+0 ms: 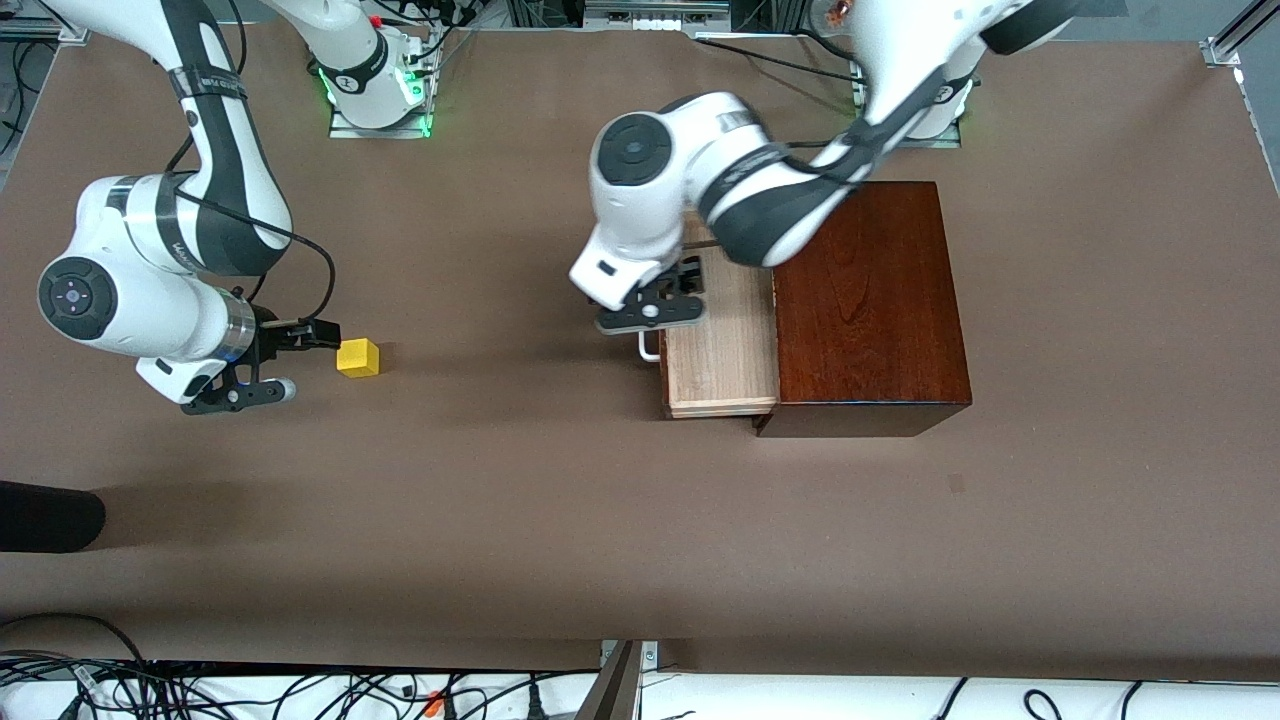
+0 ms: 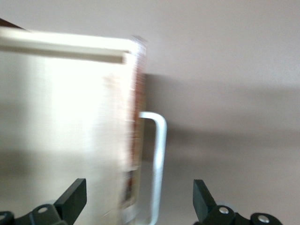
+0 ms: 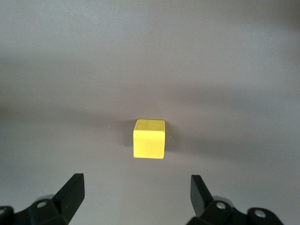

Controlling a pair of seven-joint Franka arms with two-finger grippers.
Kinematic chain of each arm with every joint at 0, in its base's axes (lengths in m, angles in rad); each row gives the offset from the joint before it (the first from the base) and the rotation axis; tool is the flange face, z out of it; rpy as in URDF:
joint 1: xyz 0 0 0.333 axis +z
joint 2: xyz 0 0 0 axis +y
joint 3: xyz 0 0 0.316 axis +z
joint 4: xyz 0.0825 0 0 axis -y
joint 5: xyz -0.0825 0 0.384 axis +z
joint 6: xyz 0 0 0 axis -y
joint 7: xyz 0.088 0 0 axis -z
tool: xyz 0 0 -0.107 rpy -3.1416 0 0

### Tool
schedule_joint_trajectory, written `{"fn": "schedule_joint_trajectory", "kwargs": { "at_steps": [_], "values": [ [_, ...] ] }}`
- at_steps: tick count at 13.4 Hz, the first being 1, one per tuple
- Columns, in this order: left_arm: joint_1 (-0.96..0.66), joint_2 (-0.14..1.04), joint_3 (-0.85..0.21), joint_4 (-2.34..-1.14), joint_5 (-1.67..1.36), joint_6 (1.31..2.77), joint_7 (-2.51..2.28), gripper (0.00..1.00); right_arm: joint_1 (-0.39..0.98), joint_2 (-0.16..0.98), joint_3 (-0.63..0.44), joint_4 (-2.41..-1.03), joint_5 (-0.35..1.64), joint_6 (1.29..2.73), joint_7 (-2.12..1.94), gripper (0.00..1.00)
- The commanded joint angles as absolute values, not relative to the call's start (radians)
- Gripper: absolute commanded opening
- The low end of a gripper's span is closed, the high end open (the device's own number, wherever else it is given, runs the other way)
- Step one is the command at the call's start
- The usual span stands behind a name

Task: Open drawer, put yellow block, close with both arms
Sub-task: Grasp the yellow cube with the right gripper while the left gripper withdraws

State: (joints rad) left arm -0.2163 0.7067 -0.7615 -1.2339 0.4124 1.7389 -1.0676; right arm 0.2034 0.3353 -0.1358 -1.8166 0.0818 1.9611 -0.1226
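The drawer (image 1: pixel 722 345) stands pulled out of the dark mahogany box (image 1: pixel 870 300), with its pale tray showing and its white handle (image 1: pixel 648 350) facing the right arm's end of the table. My left gripper (image 1: pixel 688 285) is open over the drawer's front. In the left wrist view its fingers (image 2: pixel 75 197) stand wide apart astride the drawer front and the handle (image 2: pixel 159 154), holding nothing. The yellow block (image 1: pixel 358 357) sits on the table. My right gripper (image 1: pixel 318 338) is open well above it. The right wrist view shows the block (image 3: pixel 149 139) ahead of the open gripper (image 3: pixel 136 185), apart from it.
The brown table (image 1: pixel 560 500) stretches between the block and the drawer. A black object (image 1: pixel 45 515) lies near the front camera at the right arm's end. Cables (image 1: pixel 300 690) run along the table's front edge.
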Motion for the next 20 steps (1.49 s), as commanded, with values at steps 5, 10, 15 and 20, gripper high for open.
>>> {"fn": "schedule_joint_trajectory", "kwargs": {
  "at_steps": [5, 10, 15, 20],
  "values": [
    [0.466, 0.592, -1.237, -1.325, 0.353, 1.542, -0.824, 1.00, 0.196, 0.316, -0.138, -2.031, 0.107, 2.212, -0.143, 1.00],
    [0.736, 0.569, -1.345, -1.363, 0.360, 1.489, -0.677, 1.00, 0.196, 0.357, -0.138, -2.097, 0.107, 2.336, -0.143, 1.00],
    [0.841, 0.551, -1.414, -1.417, 0.371, 1.513, -0.661, 1.00, 0.198, 0.403, -0.132, -2.099, 0.113, 2.398, -0.141, 1.00],
    [0.876, 0.494, -1.347, -1.419, 0.367, 1.512, -0.502, 1.00, 0.199, 0.417, -0.129, -2.097, 0.115, 2.413, -0.141, 1.00]
  ]
}}
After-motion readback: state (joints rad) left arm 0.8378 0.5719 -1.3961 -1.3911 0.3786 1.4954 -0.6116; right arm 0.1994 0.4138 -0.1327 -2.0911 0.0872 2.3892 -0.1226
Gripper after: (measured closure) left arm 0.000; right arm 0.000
